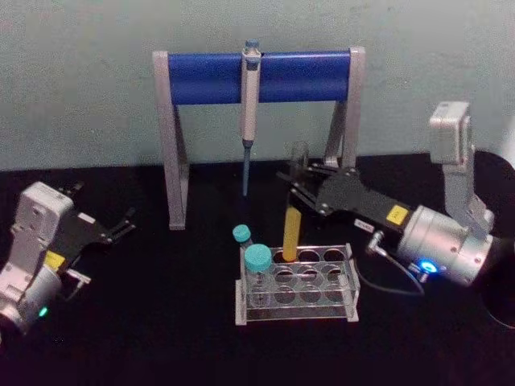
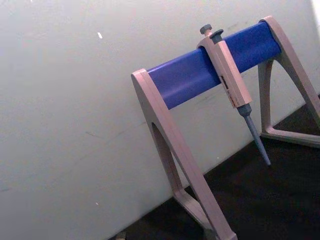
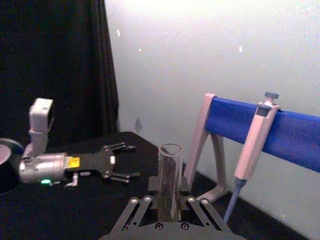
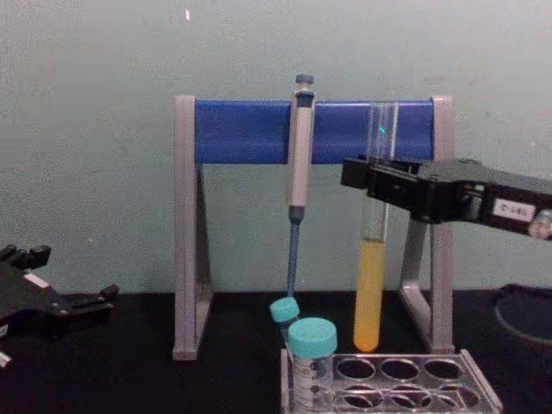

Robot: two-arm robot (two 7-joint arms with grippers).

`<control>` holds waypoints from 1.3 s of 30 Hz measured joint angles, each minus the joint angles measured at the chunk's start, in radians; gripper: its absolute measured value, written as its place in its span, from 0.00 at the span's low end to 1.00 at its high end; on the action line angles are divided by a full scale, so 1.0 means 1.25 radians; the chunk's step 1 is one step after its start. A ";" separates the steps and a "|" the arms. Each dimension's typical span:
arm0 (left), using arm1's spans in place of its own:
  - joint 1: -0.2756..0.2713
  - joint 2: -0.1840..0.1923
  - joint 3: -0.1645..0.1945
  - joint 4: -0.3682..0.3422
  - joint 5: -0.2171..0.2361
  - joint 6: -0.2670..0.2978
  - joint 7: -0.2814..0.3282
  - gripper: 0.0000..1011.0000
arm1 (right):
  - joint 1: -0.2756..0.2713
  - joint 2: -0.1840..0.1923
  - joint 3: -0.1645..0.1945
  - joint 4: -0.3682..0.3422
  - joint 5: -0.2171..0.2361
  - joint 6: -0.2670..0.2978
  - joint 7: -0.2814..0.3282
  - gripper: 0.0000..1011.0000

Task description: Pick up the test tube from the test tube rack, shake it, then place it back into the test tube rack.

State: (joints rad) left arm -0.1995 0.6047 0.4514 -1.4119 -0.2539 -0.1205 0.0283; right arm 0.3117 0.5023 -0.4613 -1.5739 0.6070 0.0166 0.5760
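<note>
1. Gripping the test tube (image 1: 291, 233) near its top, the right gripper (image 1: 299, 181) holds it over the back row of the test tube rack (image 1: 298, 315) in the head view; the left gripper (image 1: 125, 223) lies aside, spread, empty;
2. left wrist view: a pipette (image 2: 232, 82) hangs on its stand (image 2: 200, 75);
3. right wrist view: the tube stands upright between the jaws;
4. chest view: its yellow end seems just above the rack; a straight lift should clear the capped tubes (image 4: 310, 341).
</note>
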 joint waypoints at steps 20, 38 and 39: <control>0.000 0.000 0.000 0.000 0.000 0.000 0.000 0.99 | 0.046 -0.025 0.013 0.066 -0.032 -0.007 -0.038 0.22; 0.000 0.000 0.000 0.000 0.000 0.000 0.000 0.99 | 0.018 -0.005 0.014 0.029 -0.021 -0.013 0.005 0.22; 0.000 0.000 0.000 0.000 0.000 0.000 0.000 0.99 | 0.015 -0.001 0.013 0.025 -0.019 -0.014 0.009 0.22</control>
State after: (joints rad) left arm -0.1995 0.6047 0.4514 -1.4120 -0.2539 -0.1205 0.0283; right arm 0.3307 0.5005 -0.4452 -1.5430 0.5834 -0.0006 0.5875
